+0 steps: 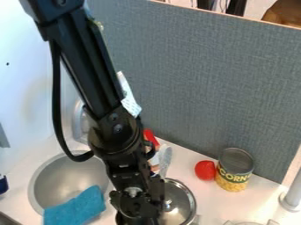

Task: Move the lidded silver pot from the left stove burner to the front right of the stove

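My gripper (136, 210) hangs at the bottom centre, just left of a shiny round metal lid or pan (181, 201) and partly in front of it. Left of the gripper, a blue cloth (76, 207) lies over the lower edge of a round grey metal basin (54, 182). What lies directly beneath the gripper is hidden. Behind the arm's lower part are a red object (151, 138) and a pale, blade-like utensil (165, 159), both partly covered.
To the right, a red round item (205, 170) touches or nearly touches a can with a yellow and green label (235, 169). A grey partition (217, 83) stands behind the white counter (203, 197). A metal post (294, 193) rises at the right edge.
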Available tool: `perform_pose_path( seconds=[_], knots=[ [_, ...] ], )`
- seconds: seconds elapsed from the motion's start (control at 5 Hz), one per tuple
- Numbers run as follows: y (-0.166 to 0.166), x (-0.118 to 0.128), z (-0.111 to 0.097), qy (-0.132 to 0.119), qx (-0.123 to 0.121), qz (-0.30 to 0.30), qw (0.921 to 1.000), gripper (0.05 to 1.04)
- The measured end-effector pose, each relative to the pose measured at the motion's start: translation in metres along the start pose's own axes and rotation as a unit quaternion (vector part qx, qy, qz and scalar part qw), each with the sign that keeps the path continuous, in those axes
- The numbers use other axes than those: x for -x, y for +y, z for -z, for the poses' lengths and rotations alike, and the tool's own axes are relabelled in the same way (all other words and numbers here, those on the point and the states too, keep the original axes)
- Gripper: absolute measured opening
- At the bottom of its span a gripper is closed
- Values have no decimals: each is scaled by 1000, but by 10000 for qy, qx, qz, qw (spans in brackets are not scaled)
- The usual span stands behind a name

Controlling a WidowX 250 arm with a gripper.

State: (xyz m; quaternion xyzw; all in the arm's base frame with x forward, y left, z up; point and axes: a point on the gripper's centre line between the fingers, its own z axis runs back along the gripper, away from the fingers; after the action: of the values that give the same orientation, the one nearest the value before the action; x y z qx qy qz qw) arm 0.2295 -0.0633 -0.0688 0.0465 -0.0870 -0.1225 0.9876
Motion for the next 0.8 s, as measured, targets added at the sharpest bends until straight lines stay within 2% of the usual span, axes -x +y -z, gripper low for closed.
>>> perform_pose_path(
  seconds=[0.2, 0.8],
  knots=[
    [-12, -7, -3, -29, 121, 78, 9999, 401],
    [-66, -26, -5, -485, 272, 767, 9955, 401]
  ],
)
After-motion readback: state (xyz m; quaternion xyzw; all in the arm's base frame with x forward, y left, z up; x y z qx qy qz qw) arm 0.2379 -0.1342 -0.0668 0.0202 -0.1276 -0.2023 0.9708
